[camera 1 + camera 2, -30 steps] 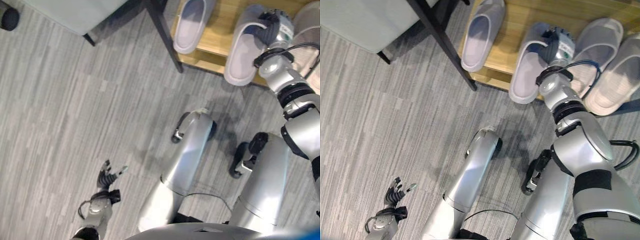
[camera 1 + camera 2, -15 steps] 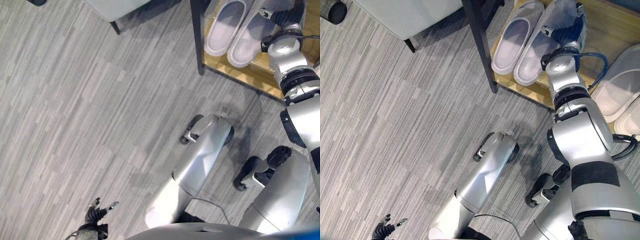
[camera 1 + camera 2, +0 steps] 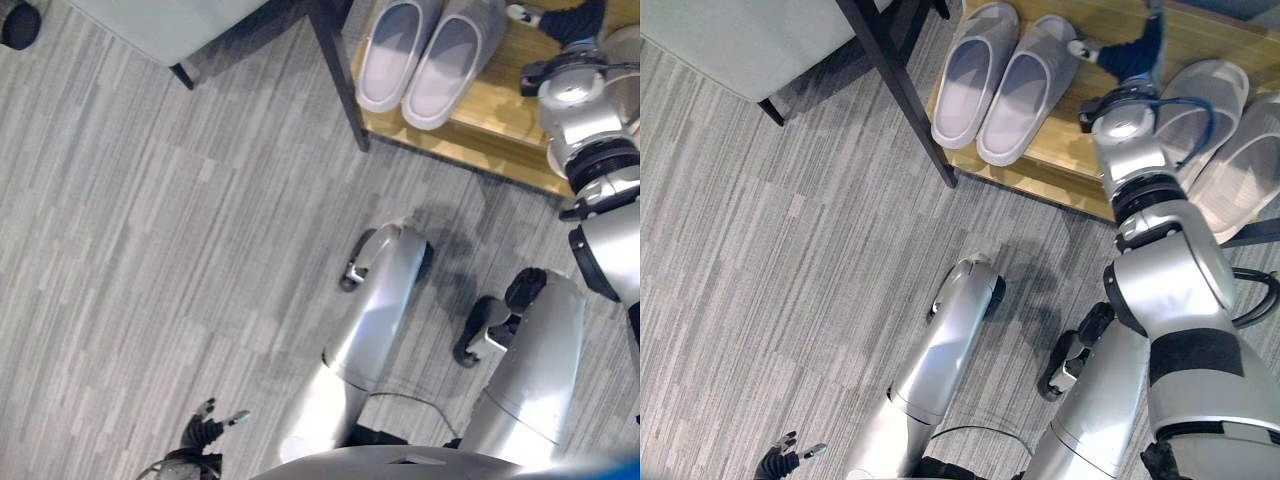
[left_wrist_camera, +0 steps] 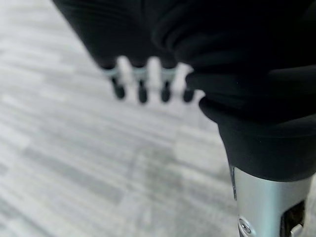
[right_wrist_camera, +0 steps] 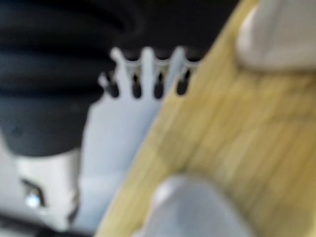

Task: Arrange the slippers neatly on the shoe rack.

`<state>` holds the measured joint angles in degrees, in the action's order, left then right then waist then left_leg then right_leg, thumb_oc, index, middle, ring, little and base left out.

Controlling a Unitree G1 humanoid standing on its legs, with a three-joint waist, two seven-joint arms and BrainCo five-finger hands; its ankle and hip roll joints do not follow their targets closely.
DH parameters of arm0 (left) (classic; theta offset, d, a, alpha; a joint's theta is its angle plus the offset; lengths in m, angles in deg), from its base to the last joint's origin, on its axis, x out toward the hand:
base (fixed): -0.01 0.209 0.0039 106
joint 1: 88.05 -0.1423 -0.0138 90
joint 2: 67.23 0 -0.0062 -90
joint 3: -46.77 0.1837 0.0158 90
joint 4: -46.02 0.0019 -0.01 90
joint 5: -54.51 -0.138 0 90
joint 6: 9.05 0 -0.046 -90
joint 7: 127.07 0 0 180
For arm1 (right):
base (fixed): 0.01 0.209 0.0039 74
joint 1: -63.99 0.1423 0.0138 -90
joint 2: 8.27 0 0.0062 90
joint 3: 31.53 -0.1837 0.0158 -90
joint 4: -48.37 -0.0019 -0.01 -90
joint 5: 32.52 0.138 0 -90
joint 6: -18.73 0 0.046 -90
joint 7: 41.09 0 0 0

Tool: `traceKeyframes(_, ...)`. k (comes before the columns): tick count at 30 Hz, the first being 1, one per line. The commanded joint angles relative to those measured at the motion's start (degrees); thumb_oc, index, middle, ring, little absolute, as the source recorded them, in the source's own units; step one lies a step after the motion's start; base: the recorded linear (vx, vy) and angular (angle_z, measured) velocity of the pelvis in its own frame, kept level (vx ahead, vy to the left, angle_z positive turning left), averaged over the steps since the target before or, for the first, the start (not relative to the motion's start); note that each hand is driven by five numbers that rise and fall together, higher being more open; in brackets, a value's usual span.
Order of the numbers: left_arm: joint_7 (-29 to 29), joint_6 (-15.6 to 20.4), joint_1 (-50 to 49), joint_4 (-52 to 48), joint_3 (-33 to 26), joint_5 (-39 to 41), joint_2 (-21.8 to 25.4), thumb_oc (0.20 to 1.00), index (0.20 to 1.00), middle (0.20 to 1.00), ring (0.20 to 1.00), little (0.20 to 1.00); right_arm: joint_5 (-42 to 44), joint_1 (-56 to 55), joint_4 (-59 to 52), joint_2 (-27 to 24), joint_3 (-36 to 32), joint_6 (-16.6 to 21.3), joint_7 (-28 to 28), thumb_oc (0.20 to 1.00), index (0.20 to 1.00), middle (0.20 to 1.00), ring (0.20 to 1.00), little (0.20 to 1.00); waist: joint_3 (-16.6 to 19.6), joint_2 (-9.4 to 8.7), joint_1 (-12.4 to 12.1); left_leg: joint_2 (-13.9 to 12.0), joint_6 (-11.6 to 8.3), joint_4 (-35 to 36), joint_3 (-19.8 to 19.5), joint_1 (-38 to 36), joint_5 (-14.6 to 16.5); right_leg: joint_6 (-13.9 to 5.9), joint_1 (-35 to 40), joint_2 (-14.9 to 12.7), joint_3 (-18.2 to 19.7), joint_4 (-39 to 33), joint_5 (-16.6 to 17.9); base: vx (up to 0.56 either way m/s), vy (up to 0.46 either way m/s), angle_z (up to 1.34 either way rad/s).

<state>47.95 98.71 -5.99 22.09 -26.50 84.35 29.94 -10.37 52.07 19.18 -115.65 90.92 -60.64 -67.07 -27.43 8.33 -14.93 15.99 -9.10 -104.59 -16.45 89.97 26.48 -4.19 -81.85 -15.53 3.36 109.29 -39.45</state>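
Note:
Two grey slippers lie side by side on the wooden shelf of the shoe rack, toes pointing away from me. My right hand hovers over the shelf just right of this pair, apart from it, open with straight fingers and holding nothing. A second pair of grey slippers lies further right on the same shelf. My left hand hangs low over the floor at the lower left, open, its fingers spread above the grey planks.
A black rack post slants down just left of the first pair. A pale grey piece of furniture with dark legs stands at the upper left. Grey wood-look floor stretches in front of the rack.
The right hand pushed the overhanging slipper back beside the first one, then let go and drew off to the right. The camera shifted and came back to nearly the same view. The left hand stayed low.

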Motion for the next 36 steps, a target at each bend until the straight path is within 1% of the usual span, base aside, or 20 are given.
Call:
traceKeyframes(1, 0.1, -0.5, -0.4, 1.5, 0.4, 0.6, 0.5, 1.000, 1.000, 1.000, 1.000, 1.000, -5.4, -0.9, -15.5, -5.2, 2.7, 6.5, -0.1, 1.000, 1.000, 1.000, 1.000, 1.000, -2.4, 0.35, -1.0, 2.5, 7.71, 12.0, 4.6, 0.0, -0.9, 7.39, -3.9, 1.5, 6.9, -9.8, 8.9, -0.06, -0.030, -0.07)
traceKeyframes(3, 1.1, -0.5, -1.0, 0.6, -1.1, 1.5, -0.2, 1.000, 1.000, 1.000, 1.000, 1.000, -6.0, -8.0, -29.0, -6.9, -1.4, 8.8, 0.6, 1.000, 1.000, 1.000, 1.000, 1.000, -2.4, -0.15, -0.1, 2.6, 7.55, 13.4, 4.3, 0.0, -2.4, 6.91, -4.2, 1.6, 6.9, -10.3, 9.8, -0.08, -0.052, -0.05)
traceKeyframes(4, 2.3, -0.9, -1.5, -0.1, -2.7, 1.5, -1.1, 1.000, 1.000, 1.000, 1.000, 1.000, -10.3, -16.2, -45.0, -10.8, -4.9, 9.9, 2.1, 1.000, 1.000, 1.000, 1.000, 1.000, -2.4, -1.93, 1.7, 2.5, 7.18, 15.4, 3.7, 0.0, -3.3, 6.63, -4.2, 1.4, 6.9, -11.6, 10.1, -0.09, -0.068, -0.04)
traceKeyframes(5, 2.0, -0.5, -2.1, -0.8, -3.5, 0.7, -1.4, 1.000, 1.000, 1.000, 1.000, 1.000, -13.7, -22.9, -54.6, -12.7, -10.5, 11.1, 0.7, 1.000, 1.000, 1.000, 1.000, 1.000, -2.4, -2.10, 3.0, 2.6, 7.29, 15.3, 4.1, 0.0, -3.7, 6.65, -4.3, 1.4, 7.0, -11.2, 10.2, -0.06, -0.052, 0.05)
traceKeyframes(7, 3.0, -0.9, -2.6, -0.5, -3.8, 0.0, -2.6, 1.000, 1.000, 1.000, 1.000, 1.000, -15.2, -29.2, -60.5, -12.7, -14.1, 11.5, 2.3, 1.000, 1.000, 1.000, 1.000, 1.000, -2.4, -2.79, 3.8, 2.6, 7.12, 17.0, 3.7, 0.0, -4.1, 6.34, -4.8, 1.5, 7.4, -11.5, 9.9, -0.05, -0.025, 0.04)
traceKeyframes(8, 1.9, -0.1, -2.5, -0.3, -4.5, -2.2, -3.6, 1.000, 1.000, 1.000, 1.000, 1.000, -16.9, -42.3, -69.9, -11.5, -22.0, 12.1, 4.0, 1.000, 1.000, 1.000, 1.000, 1.000, -2.4, -4.06, 5.5, 2.7, 6.89, 17.5, 3.8, 0.0, -4.8, 6.01, -5.1, 1.6, 7.5, -11.5, 10.3, -0.17, -0.069, 0.00)
traceKeyframes(9, 3.9, -1.1, -0.5, -0.1, -5.6, 0.2, -5.2, 1.000, 1.000, 1.000, 1.000, 1.000, -10.9, -58.8, -76.2, -10.4, -26.0, 12.7, 12.7, 1.000, 1.000, 1.000, 1.000, 1.000, -2.4, -6.22, 8.3, 2.5, 6.20, 18.8, 3.2, 0.0, -5.9, 5.57, -5.8, 2.2, 7.8, -11.5, 10.8, -0.16, -0.072, -0.06)
traceKeyframes(13, 5.2, -1.1, 1.0, 0.8, -7.8, 0.2, -5.7, 1.000, 1.000, 1.000, 1.000, 1.000, -10.7, -70.3, -80.4, -11.3, -29.2, 12.9, 17.6, 1.000, 1.000, 1.000, 1.000, 1.000, -2.4, -7.58, 10.7, 1.2, 5.91, 21.7, 3.9, 0.0, -7.2, 5.05, -6.3, 2.7, 7.5, -13.2, 11.5, -0.14, -0.004, -0.22)
traceKeyframes(15, 7.2, -2.7, 6.6, 4.0, -10.9, 2.2, -5.8, 1.000, 1.000, 1.000, 1.000, 1.000, -5.8, -76.0, -71.5, -2.7, -27.0, 9.7, 19.5, 1.000, 1.000, 1.000, 1.000, 1.000, -0.8, -9.10, 12.8, -2.7, 5.20, 31.9, 3.9, -3.7, -11.2, 4.08, -0.6, 1.2, 4.4, -23.9, 13.3, -0.33, -0.036, -0.22)
traceKeyframes(16, 6.6, -3.1, 9.1, 5.2, -12.4, 1.1, -4.7, 1.000, 1.000, 1.000, 1.000, 1.000, -5.4, -80.5, -65.3, 1.6, -26.0, 7.4, 20.5, 1.000, 1.000, 1.000, 1.000, 1.000, 1.6, -10.56, 14.3, -5.7, 4.58, 41.2, 3.7, -11.6, -13.7, 3.96, 8.3, 0.8, 1.2, -34.2, 14.1, -0.33, -0.108, -0.04)
traceKeyframes(18, 5.9, -2.7, 10.7, 5.4, -13.4, -1.0, -3.2, 1.000, 1.000, 1.000, 1.000, 1.000, -6.5, -82.8, -56.5, 4.9, -24.9, 5.7, 20.7, 1.000, 1.000, 1.000, 1.000, 1.000, 4.0, -10.82, 14.7, -8.0, 4.86, 50.5, 2.8, -21.4, -16.3, 3.48, 18.3, 0.6, -1.9, -44.8, 15.8, -0.18, -0.095, 0.01)
traceKeyframes(19, 5.7, -2.8, 11.4, 5.1, -13.8, -2.8, -2.6, 1.000, 1.000, 1.000, 1.000, 1.000, -9.7, -83.0, -44.6, 8.1, -23.5, 3.8, 19.0, 1.000, 1.000, 1.000, 1.000, 1.000, 6.4, -11.47, 14.7, -9.4, 5.15, 59.3, 1.9, -31.7, -18.4, 2.45, 28.9, 1.0, -4.3, -54.7, 17.9, -0.04, -0.075, -0.34)
traceKeyframes(20, 5.7, -2.8, 11.5, 5.1, -13.8, -2.8, -2.6, 1.000, 1.000, 1.000, 1.000, 1.000, -9.7, -83.0, -44.6, 8.1, -23.5, 3.8, 19.0, 1.000, 1.000, 1.000, 1.000, 1.000, 6.4, -11.45, 14.7, -9.4, 5.15, 59.4, 1.9, -31.8, -18.4, 2.46, 29.0, 1.0, -4.3, -54.7, 17.9, 0.03, -0.103, -0.56)
traceKeyframes(22, 2.7, -1.9, 11.5, 4.7, -13.1, -7.5, -2.3, 1.000, 1.000, 1.000, 1.000, 1.000, -9.0, -83.5, -37.2, 10.8, -23.5, 3.6, 19.0, 1.000, 1.000, 1.000, 1.000, 1.000, 8.8, -12.22, 14.7, -11.2, 5.17, 68.5, 1.7, -42.6, -20.7, 0.84, 39.1, 1.8, -6.3, -63.5, 20.7, 0.13, -0.060, -0.24)
traceKeyframes(23, 2.0, -1.4, 11.9, 3.0, -10.6, -11.8, -2.4, 1.000, 1.000, 1.000, 1.000, 1.000, -9.4, -83.1, -27.5, 12.8, -22.8, 2.9, 18.6, 1.000, 1.000, 1.000, 1.000, 1.000, 11.8, -12.04, 14.5, -12.5, 5.05, 77.8, 1.3, -51.8, -24.7, -0.62, 48.4, 2.5, -8.0, -73.7, 25.8, 0.20, -0.054, 0.12)
traceKeyframes(24, 1.9, -1.3, 11.7, 2.7, -9.9, -12.7, -2.5, 1.000, 1.000, 1.000, 1.000, 1.000, -10.1, -83.1, -23.6, 13.4, -23.2, 2.4, 18.5, 1.000, 1.000, 1.000, 1.000, 1.000, 13.0, -11.82, 14.5, -13.1, 5.01, 81.6, 1.0, -56.3, -25.2, -0.88, 52.6, 2.9, -8.3, -77.6, 26.8, 0.16, -0.037, -0.13)
traceKeyframes(25, 1.9, -1.3, 11.7, 2.7, -9.9, -12.7, -2.5, 1.000, 1.000, 1.000, 1.000, 1.000, -10.1, -83.1, -23.6, 13.4, -23.2, 2.4, 18.5, 1.000, 1.000, 1.000, 1.000, 1.000, 12.8, -11.79, 14.5, -13.1, 5.00, 81.7, 1.0, -56.5, -25.3, -0.87, 53.0, 2.9, -8.4, -77.7, 26.9, 0.20, -0.059, -0.19)
traceKeyframes(31, 1.1, -0.1, 12.5, -0.2, -6.3, -16.8, -3.5, 1.000, 1.000, 1.000, 1.000, 1.000, -14.0, -82.9, -1.3, 15.1, -24.8, -0.6, 18.8, 1.000, 1.000, 1.000, 1.000, 1.000, 21.3, -10.39, 14.9, -16.3, 4.82, 97.1, 1.7, -75.0, -27.3, -3.19, 71.0, 4.7, -9.5, -95.1, 32.6, 0.19, -0.114, -0.21)
traceKeyframes(33, -0.6, 1.1, 9.4, -10.8, 0.0, -20.9, -7.4, 1.000, 1.000, 1.000, 1.000, 1.000, -15.4, -82.9, 4.5, 15.8, -26.0, -1.6, 17.7, 1.000, 1.000, 1.000, 1.000, 1.000, 23.7, -9.51, 13.8, -16.9, 5.12, 100.3, 0.9, -79.9, -27.1, -3.33, 75.9, 4.8, -10.6, -98.1, 32.8, 0.17, -0.186, -0.08)
traceKeyframes(36, 0.6, -0.2, 7.9, -20.7, 5.0, -25.4, -7.3, 1.000, 1.000, 1.000, 1.000, 1.000, -14.8, -83.0, 7.4, 16.1, -27.5, -2.0, 17.7, 1.000, 1.000, 1.000, 1.000, 1.000, 24.7, -9.11, 13.1, -17.7, 5.07, 102.8, 0.6, -84.0, -27.0, -3.41, 80.1, 5.1, -11.5, -100.1, 32.6, 0.06, -0.159, 0.14)
